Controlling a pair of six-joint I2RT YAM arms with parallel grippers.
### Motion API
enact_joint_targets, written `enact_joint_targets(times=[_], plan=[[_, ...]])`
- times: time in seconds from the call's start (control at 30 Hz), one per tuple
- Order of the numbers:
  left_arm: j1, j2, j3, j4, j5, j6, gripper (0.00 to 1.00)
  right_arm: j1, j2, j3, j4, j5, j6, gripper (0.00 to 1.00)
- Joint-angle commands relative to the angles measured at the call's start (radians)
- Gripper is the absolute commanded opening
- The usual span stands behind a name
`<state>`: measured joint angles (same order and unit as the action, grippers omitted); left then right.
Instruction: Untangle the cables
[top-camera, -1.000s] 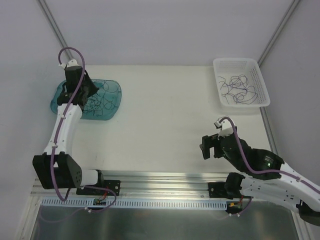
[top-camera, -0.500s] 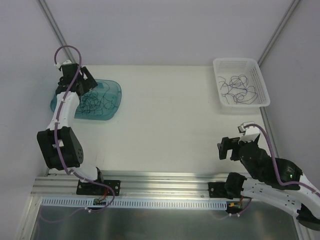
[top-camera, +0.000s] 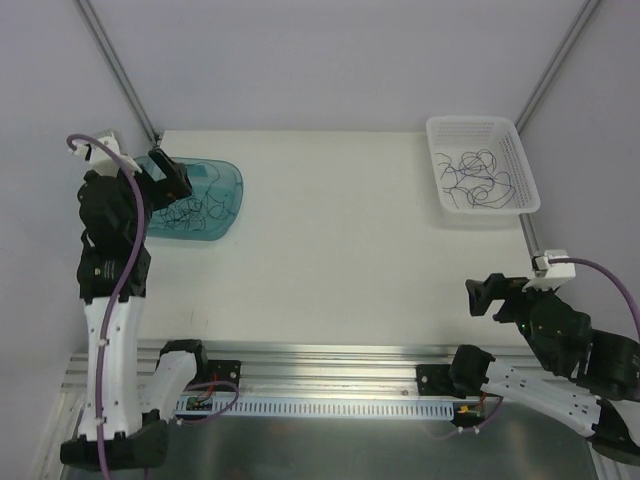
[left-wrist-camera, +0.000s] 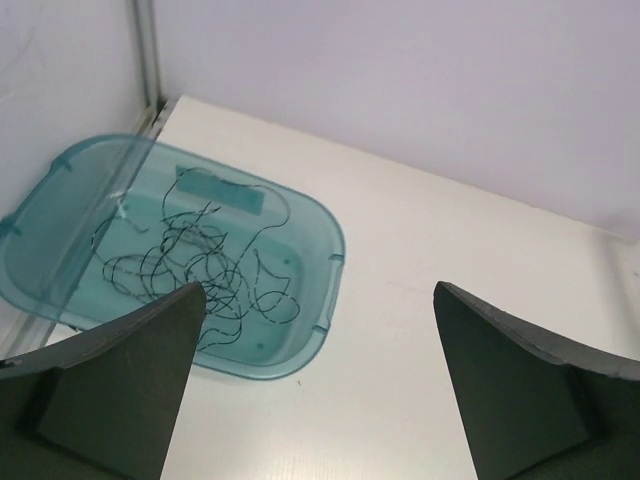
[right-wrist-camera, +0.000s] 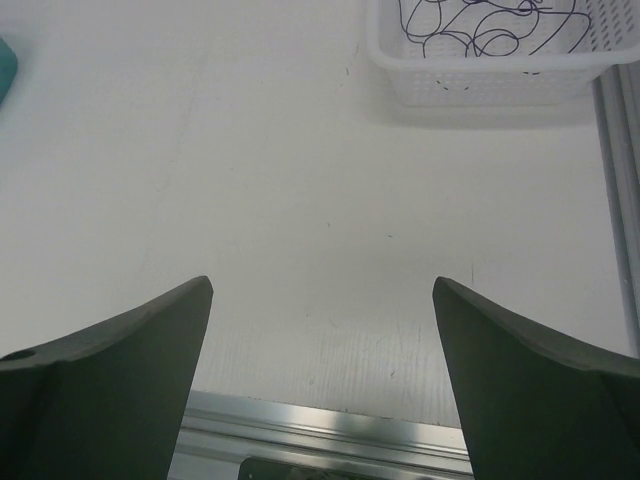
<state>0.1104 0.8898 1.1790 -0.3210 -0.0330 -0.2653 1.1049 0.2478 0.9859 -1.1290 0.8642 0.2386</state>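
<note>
A tangle of thin dark cables (top-camera: 192, 207) lies in the teal tray (top-camera: 233, 188) at the table's back left. In the left wrist view the same cables (left-wrist-camera: 190, 268) curl over the tray floor, inside its rim (left-wrist-camera: 336, 250). My left gripper (top-camera: 168, 174) hangs open above the tray's left end and holds nothing (left-wrist-camera: 320, 290). More dark cables (top-camera: 476, 172) lie in the white basket (top-camera: 478, 124) at the back right, which also shows in the right wrist view as cables (right-wrist-camera: 488, 20) behind the basket wall (right-wrist-camera: 480, 86). My right gripper (top-camera: 488, 297) stands open and empty near the table's front right edge (right-wrist-camera: 322, 284).
An aluminium rail (top-camera: 330, 356) runs along the near edge of the table and shows below the right gripper (right-wrist-camera: 320, 436). Slanted frame posts (top-camera: 118, 68) rise at the back corners. White table surface (top-camera: 340, 220) stretches between tray and basket.
My left gripper opened and rose back off the tray toward the left, leaving the cables in it. My right arm drew back to the right and up, still open.
</note>
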Motion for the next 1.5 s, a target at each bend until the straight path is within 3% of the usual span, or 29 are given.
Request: enact_joint_targets(times=[0.0,0.13,0.23,0.3,0.43,0.6,0.77,0.93,1.07,1.23,1.47], plan=[[-0.075,-0.176,-0.038,-0.091,0.041,0.115,0.99,0.004,-0.018,0.063,-0.048,0.064,-0.007,0.97],[-0.106,-0.354,-0.041,-0.263,0.038,0.135,0.99,0.004,-0.048,0.088,-0.077,0.07,0.011,0.97],[-0.107,-0.459,-0.058,-0.386,-0.098,0.082,0.99,0.004,-0.093,0.071,-0.078,0.062,0.042,0.97],[-0.136,-0.52,-0.136,-0.405,-0.18,0.046,0.99,0.003,-0.133,0.05,-0.063,0.039,0.05,0.97],[-0.137,-0.54,-0.268,-0.394,-0.2,-0.107,0.99,0.004,-0.154,0.007,-0.029,0.002,0.027,0.97],[-0.137,-0.401,-0.314,-0.38,-0.296,-0.273,0.98,0.004,-0.104,-0.038,0.026,-0.02,-0.018,0.97],[-0.117,-0.185,-0.26,-0.368,-0.452,-0.455,0.89,0.004,-0.058,-0.114,0.144,-0.102,-0.09,0.97],[0.036,0.015,-0.185,-0.346,-0.462,-0.59,0.84,0.004,0.048,-0.182,0.233,-0.174,-0.113,0.97],[0.126,0.197,-0.096,-0.319,-0.435,-0.624,0.79,0.004,0.123,-0.204,0.251,-0.211,-0.12,0.97],[0.228,0.38,0.014,-0.309,-0.383,-0.621,0.64,0.003,0.15,-0.225,0.267,-0.246,-0.124,0.97],[0.284,0.57,0.094,-0.309,-0.32,-0.604,0.54,0.004,0.146,-0.251,0.311,-0.255,-0.127,0.97]])
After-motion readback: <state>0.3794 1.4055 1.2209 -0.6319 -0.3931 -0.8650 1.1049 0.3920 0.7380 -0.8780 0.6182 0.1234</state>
